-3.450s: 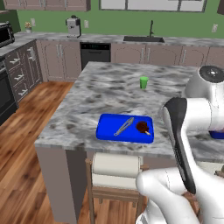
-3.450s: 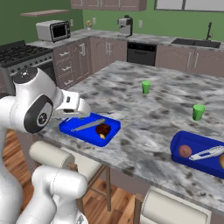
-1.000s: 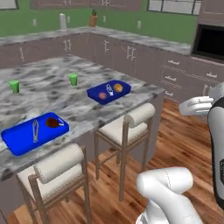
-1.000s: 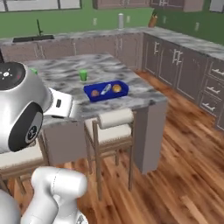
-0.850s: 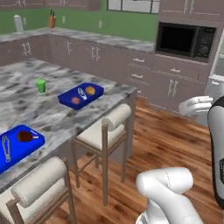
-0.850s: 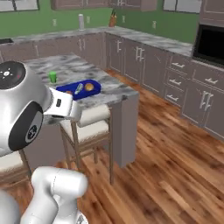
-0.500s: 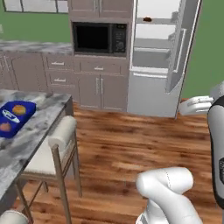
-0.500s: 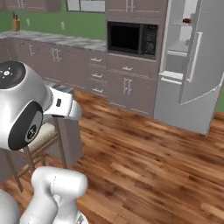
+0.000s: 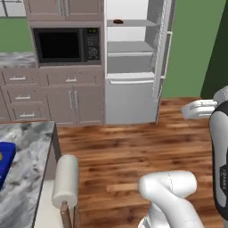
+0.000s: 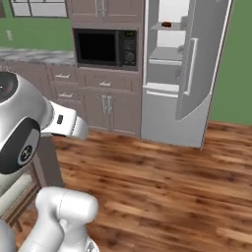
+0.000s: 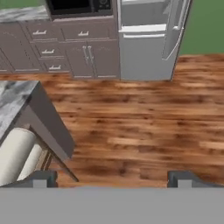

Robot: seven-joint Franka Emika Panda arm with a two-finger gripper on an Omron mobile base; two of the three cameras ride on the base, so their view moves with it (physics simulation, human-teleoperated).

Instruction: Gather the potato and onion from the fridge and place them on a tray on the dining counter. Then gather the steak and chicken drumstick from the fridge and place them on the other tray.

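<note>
The white arm rose folded close above its base, its rounded lower link curving up near the bottom of both base views, dark joint bands showing on the upper links. The claw (image 11: 112, 177) pointed forward and down, its two dark fingertips (image 11: 40, 177) spread wide apart, holding nothing between them.

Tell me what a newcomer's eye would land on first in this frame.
The fridge stands open against the far wall, its door swung out to the right, pale shelves bare except for a small dark item on the top shelf. Just left of it, a black microwave sits in taupe cabinets. Warm wood floor lies in between, and the gripper hangs open above it, holding nothing.
</note>
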